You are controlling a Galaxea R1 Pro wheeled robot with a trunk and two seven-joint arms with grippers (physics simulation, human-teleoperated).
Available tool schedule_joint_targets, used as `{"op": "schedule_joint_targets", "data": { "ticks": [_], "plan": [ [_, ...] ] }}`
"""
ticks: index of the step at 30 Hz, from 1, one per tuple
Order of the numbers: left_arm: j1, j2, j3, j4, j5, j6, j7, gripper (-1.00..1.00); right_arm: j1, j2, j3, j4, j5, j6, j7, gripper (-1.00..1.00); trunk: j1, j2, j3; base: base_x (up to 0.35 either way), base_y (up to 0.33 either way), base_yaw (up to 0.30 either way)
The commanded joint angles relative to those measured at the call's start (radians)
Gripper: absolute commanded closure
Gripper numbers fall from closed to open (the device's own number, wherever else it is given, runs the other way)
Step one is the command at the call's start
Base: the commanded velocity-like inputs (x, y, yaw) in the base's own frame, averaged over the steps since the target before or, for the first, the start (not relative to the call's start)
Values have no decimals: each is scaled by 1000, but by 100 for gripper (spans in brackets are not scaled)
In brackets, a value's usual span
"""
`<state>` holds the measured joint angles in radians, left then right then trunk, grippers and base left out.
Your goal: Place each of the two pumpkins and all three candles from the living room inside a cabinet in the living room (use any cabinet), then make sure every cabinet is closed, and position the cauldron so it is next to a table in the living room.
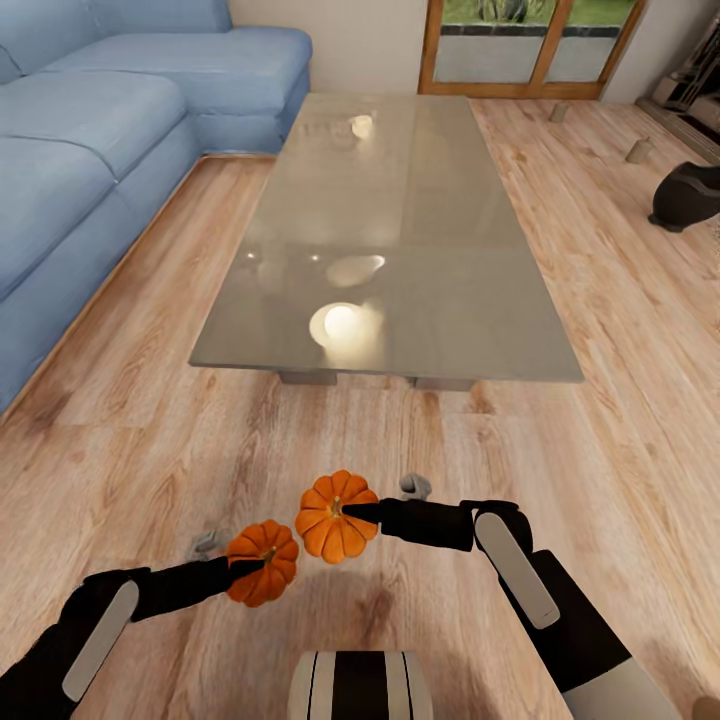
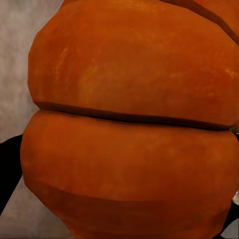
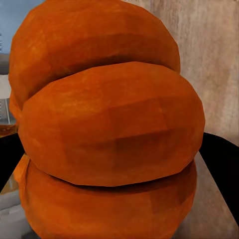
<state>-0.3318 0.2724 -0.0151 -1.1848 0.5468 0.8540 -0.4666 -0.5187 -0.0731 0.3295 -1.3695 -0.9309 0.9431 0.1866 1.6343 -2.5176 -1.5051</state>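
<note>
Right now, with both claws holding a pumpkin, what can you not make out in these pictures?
- Black round cauldron: cut off by the head view's right edge.
- Two small beige candles far off on the floor: too small for detail.
- Left claw and right claw fingertips: hidden by the orange ribbed pumpkins.

Scanning for me here, no lettering, no labels, no brand marks, no numbers I can read on anything
</note>
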Motion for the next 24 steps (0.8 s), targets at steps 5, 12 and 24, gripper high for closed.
{"op": "schedule_joint_targets", "data": {
  "ticks": [5,12,24],
  "plan": [
    [2,1,118,-44,-18,95,1,100,-1,-1,-1,17,5,2,8,100,-2,1,19,0,0,0],
    [2,30,140,-53,-20,134,2,100,-1,0,-1,70,4,2,9,100,-5,3,46,0,0,0],
    [0,107,141,-58,-11,140,0,100,-1,2,-1,98,4,-2,8,100,-11,5,92,-100,0,0]
  ]
}}
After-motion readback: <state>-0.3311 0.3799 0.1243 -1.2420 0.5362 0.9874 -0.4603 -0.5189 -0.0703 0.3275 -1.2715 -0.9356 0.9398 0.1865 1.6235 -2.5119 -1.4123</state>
